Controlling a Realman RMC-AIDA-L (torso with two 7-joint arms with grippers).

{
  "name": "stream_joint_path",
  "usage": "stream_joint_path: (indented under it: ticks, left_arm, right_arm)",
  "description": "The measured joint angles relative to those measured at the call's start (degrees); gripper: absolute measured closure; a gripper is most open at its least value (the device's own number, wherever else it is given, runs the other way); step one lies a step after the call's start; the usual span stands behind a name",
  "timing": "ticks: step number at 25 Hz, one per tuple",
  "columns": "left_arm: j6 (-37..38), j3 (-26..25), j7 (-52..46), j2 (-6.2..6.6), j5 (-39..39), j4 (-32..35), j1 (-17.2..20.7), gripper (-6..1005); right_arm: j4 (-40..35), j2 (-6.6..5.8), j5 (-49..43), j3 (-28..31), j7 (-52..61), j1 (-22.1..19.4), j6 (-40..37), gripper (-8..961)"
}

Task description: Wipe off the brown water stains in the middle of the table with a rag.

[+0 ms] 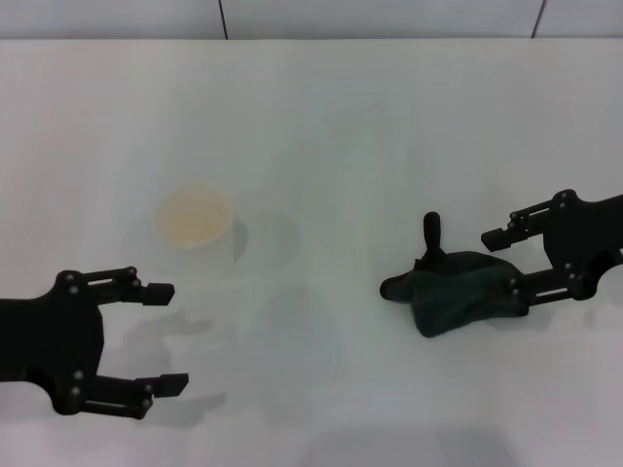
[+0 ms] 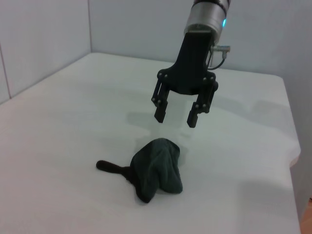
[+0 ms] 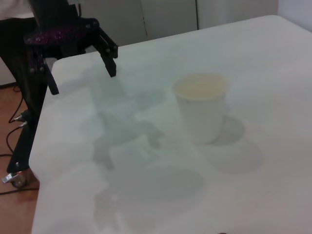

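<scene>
Your left gripper (image 1: 164,336) hangs wide open near the cup (image 1: 195,219). Right of the cup, the rag (image 1: 458,295) lies on the table (image 1: 321,117); the right gripper (image 1: 511,261) hovers open beside it. From the left wrist, those jaws stand above the rag, apart. From the right wrist, no stain shows. Grasp the rag next.

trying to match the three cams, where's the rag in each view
Head view: rag lies right of centre, under the right gripper.
Left wrist view: lower centre, below that same gripper.
Right wrist view: not in it.
Shared landmark: the white table.
</scene>
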Motion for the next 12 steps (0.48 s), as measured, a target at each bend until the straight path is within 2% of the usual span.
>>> stream_joint_path:
  ticks: [12]
  left_arm:
    - [0.3, -0.8, 1.5, -0.13, 1.3, -0.4, 0.0, 106]
  right_arm:
    - [0.2, 0.1, -0.1, 0.1, 0.2, 0.1, 0.7, 383]
